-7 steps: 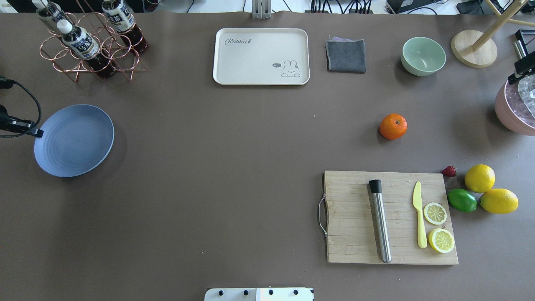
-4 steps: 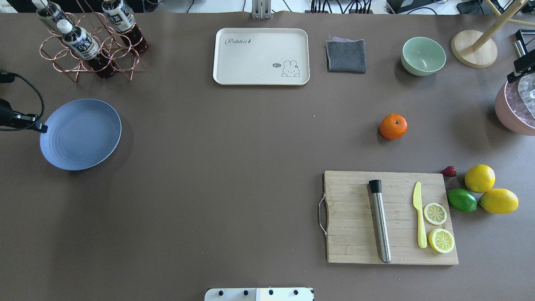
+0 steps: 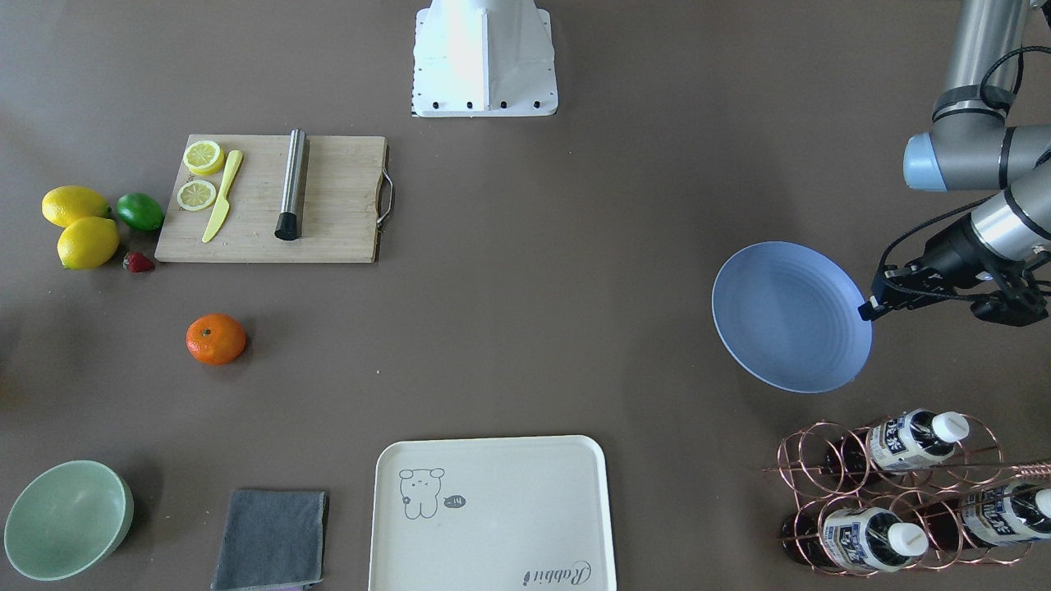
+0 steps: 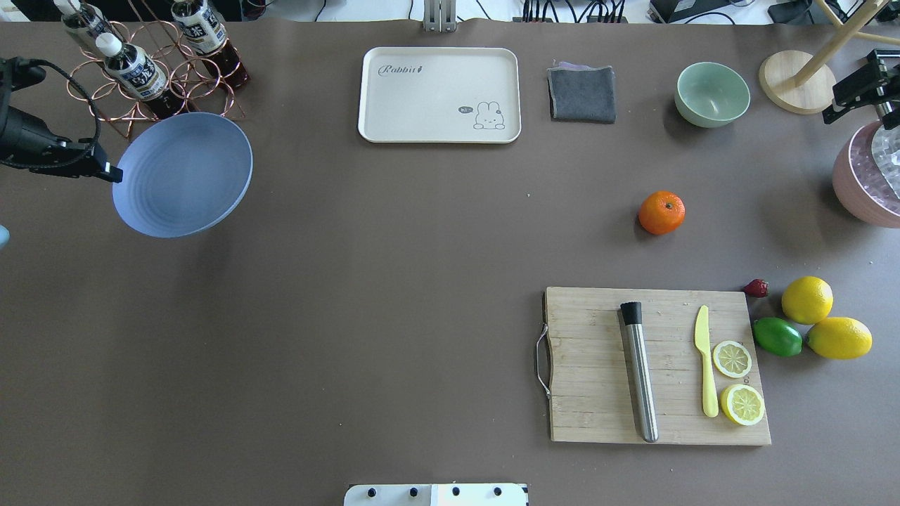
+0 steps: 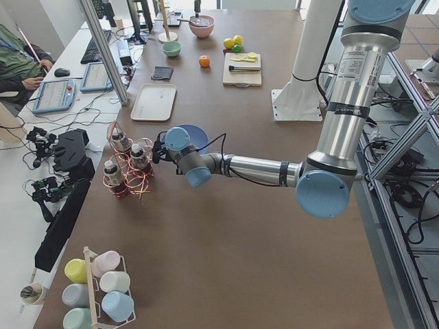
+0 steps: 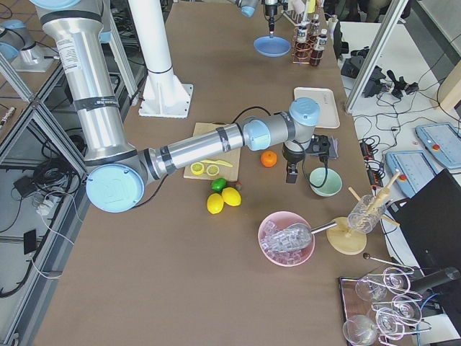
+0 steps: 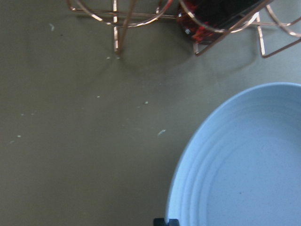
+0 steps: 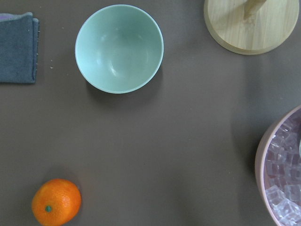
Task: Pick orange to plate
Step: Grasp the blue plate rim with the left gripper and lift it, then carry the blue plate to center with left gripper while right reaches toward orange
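Pinching the plate (image 4: 183, 176) are the left fingers (image 4: 100, 169).

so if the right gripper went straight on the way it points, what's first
Probably bare table: the right gripper points down, near the mint-green bowl and the orange. The exact spot is unclear.

orange (image 4: 661, 212): right half of desk (image 4: 394, 281), between bowl (image 4: 711, 93) near far edge and cutting board (image 4: 598, 365); plate (image 4: 183, 174): left edge, beside bottle rack (image 4: 151, 88).
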Action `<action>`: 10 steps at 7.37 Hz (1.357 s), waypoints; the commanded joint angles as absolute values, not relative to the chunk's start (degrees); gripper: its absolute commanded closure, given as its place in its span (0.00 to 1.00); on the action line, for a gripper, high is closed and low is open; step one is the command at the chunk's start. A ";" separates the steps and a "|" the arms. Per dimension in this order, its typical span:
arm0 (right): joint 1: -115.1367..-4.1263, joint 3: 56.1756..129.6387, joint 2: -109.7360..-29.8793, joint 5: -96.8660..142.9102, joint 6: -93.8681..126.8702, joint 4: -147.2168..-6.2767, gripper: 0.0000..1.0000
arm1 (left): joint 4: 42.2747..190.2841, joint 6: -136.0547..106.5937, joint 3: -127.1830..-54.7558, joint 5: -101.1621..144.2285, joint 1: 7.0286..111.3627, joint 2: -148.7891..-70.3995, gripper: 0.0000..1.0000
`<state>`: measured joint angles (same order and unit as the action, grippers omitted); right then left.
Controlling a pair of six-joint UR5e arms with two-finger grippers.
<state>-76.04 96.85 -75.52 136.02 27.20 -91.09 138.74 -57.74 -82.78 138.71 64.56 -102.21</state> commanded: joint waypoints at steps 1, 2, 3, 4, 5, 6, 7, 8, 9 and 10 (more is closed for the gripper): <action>-70.78 96.85 -71.22 133.27 35.89 -91.05 0.00 | 138.34 -65.89 -86.03 135.91 61.98 -105.19 1.00; -67.97 96.68 -69.45 131.42 38.64 -91.05 0.00 | 135.12 -68.18 -88.31 133.01 58.66 -106.77 1.00; -65.94 96.59 -68.13 130.27 40.41 -91.05 0.00 | 130.13 -69.07 -92.07 130.46 56.88 -109.14 1.00; -64.18 96.24 -67.59 129.04 41.56 -89.66 0.00 | 124.94 -71.87 -96.72 129.12 53.99 -109.94 1.00; -61.99 93.28 -67.50 128.41 47.14 -82.51 0.00 | 122.11 -74.33 -98.07 124.15 50.75 -112.39 1.00; -59.53 88.99 -67.33 126.23 52.33 -74.00 0.00 | 119.12 -75.66 -98.00 119.14 46.62 -114.94 1.00; -58.28 85.73 -67.06 124.99 53.77 -70.26 0.00 | 115.18 -76.02 -98.09 114.22 43.01 -117.66 1.00; -57.23 85.00 -67.06 124.11 53.79 -70.14 0.00 | 113.66 -77.24 -98.09 109.65 39.76 -118.64 1.00; -55.91 84.99 -66.97 122.71 54.40 -70.22 0.00 | 113.47 -77.78 -97.82 105.77 35.81 -118.83 1.00; -55.29 85.08 -66.89 122.70 55.80 -70.05 0.00 | 113.21 -78.22 -97.56 102.51 32.64 -119.18 1.00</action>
